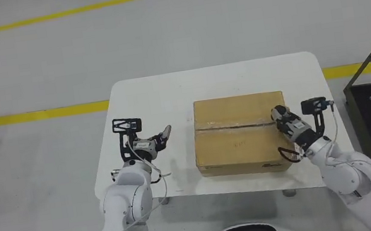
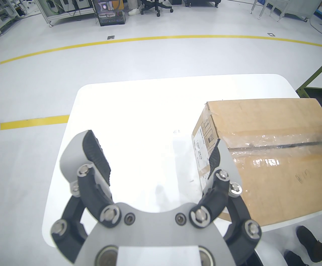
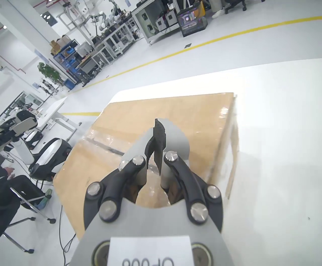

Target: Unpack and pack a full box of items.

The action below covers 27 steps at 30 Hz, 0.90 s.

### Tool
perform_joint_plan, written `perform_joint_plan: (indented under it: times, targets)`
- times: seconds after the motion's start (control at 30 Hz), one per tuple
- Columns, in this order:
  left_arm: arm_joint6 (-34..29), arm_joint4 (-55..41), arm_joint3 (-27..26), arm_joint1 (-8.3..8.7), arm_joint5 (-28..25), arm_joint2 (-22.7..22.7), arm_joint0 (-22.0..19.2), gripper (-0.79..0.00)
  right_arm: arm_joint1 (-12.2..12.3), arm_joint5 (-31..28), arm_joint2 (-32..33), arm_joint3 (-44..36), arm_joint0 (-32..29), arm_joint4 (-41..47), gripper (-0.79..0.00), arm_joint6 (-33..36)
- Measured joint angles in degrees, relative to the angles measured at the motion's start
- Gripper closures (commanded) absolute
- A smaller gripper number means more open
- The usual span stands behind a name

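box (image 1: 242,134): taped shut, on white worktop (image 1: 154,98), right of centre | left pincer (image 2: 154,140): released, empty, just beside box's left side | right pincer (image 3: 158,133): clenched, empty, over box's right end

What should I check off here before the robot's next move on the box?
1. Box fully on the table: ok.
2. Left hand open, empty, beside the box: ok.
3. Right hand over the box's right end: ok.
4. Right hand open: not ok, shut.
5. Box opened: not ok, top closed.
6. Seam tape cut: cannot tell.
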Motion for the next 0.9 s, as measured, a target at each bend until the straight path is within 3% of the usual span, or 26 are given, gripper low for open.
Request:
perform_joint_plan:
  times: [0.27,0.43,0.7,0.9]
  targets:
    - [0.0,0.0,0.0,0.0,0.0,0.0,0.0,-0.785,0.7,0.9,10.5,-2.8,-4.5,3.3,0.0,-2.3]
    - [1.8,-0.6,-0.1,0.09,-2.1,0.4,1.1,-0.785,0.9,-0.4,14.4,0.3,-7.1,2.3,0.0,-4.2]
    - [3.6,-1.3,-0.8,0.43,-8.5,1.9,3.4,-0.785,-0.9,-7.0,3.0,9.8,-0.3,0.6,0.0,-3.1]
    - [10.2,3.8,-1.5,0.88,-10.2,1.8,6.0,-0.785,-3.1,-10.9,-6.9,18.5,8.2,-2.3,0.0,-4.3]
